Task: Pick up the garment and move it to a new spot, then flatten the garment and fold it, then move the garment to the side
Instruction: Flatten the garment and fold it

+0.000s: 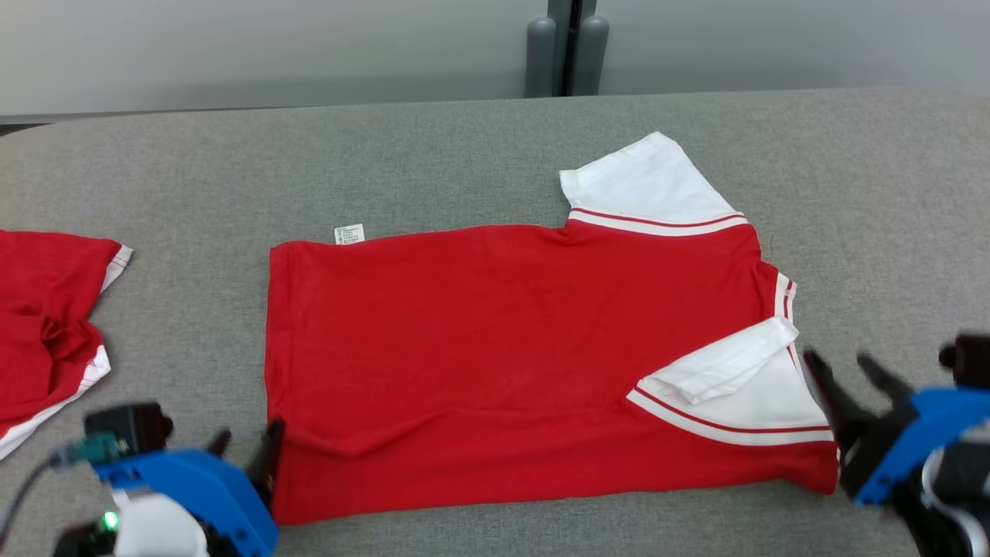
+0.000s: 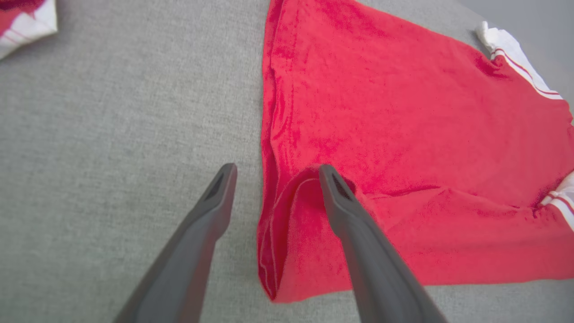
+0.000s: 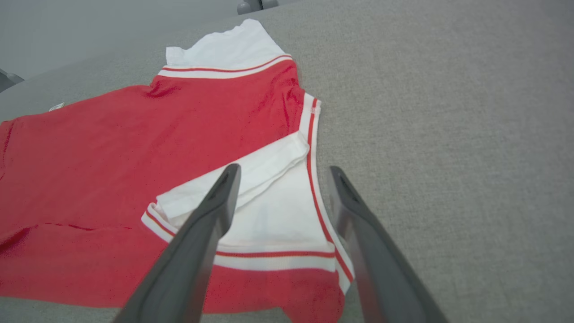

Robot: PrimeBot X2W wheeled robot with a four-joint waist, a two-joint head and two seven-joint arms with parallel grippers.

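Observation:
The garment (image 1: pixel 503 333) is a red shirt with white, red-striped sleeves, spread on the grey table (image 1: pixel 464 155) with its near long edge folded over. My left gripper (image 1: pixel 246 449) stands open at the garment's near left corner. In the left wrist view the left gripper (image 2: pixel 278 175) straddles the hem of the garment (image 2: pixel 403 134), one finger over red cloth and the other over bare table. My right gripper (image 1: pixel 847 379) is open at the near right corner. In the right wrist view the right gripper (image 3: pixel 284 175) hovers over the white sleeve of the garment (image 3: pixel 134 148).
A second red and white garment (image 1: pixel 42 325) lies crumpled at the table's left edge and shows in the left wrist view's corner (image 2: pixel 22 18). Two grey posts (image 1: pixel 568 54) stand behind the far edge. A white label (image 1: pixel 349 234) sticks out at the shirt's far left corner.

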